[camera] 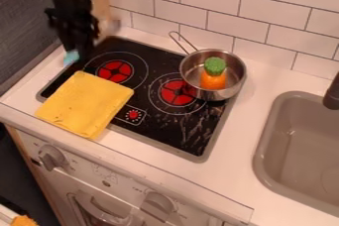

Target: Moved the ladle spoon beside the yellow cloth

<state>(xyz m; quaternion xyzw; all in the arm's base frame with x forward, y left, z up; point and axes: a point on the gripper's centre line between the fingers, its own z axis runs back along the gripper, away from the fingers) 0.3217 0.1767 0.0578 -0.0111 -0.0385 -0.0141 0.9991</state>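
Across the toy kitchen, a white surface (230, 158) with white tiled wall (192, 4) behind, two control knobs (51, 158) (159, 205) on the front. Black cooktop (175, 133) set into it, red burner rings printed on top. Grey sink (301, 143) at the right, dark tap (333, 96) at its edge. Black robot arm (66, 4) at the upper left; its gripper (76, 52) hangs by the cooktop's back left corner. Whether the jaws are wide, narrow or closed on something cannot be told. Yellow cloth (86, 103) spread over the cooktop's front left part, past its edge. Metal saucepan (191, 75) at the right rear of the cooktop, toy carrot (213, 80) inside.

Smallest: a teal piece (71, 57), taken to be part of the ladle spoon, just under the gripper and near the cloth's far corner, a gap between. Rest of the utensil not made out; contact with the surface uncertain.

Progress, as judged: placement not yet made. Whether the spoon is held cannot be told; if it is, lowering and release are left.
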